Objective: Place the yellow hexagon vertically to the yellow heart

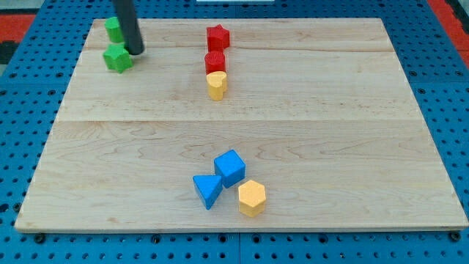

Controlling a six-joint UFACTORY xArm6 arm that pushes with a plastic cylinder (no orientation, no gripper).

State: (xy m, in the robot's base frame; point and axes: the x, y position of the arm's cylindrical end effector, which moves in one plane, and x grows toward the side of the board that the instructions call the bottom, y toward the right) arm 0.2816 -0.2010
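The yellow hexagon (251, 197) lies near the view's bottom centre, touching a blue cube (230, 168) and close to a blue triangle (208, 190). The yellow heart (216, 84) sits in the upper middle, just below a red round block (215, 61) and a red star (218, 37). My tip (136, 52) is at the view's top left, right next to a green star (117, 57) and just below a green block (113, 29). It is far from both yellow blocks.
The wooden board (366, 147) rests on a blue pegboard surface (454, 110). The red star, red round block and yellow heart form a near vertical line. The board's edge runs close below the yellow hexagon.
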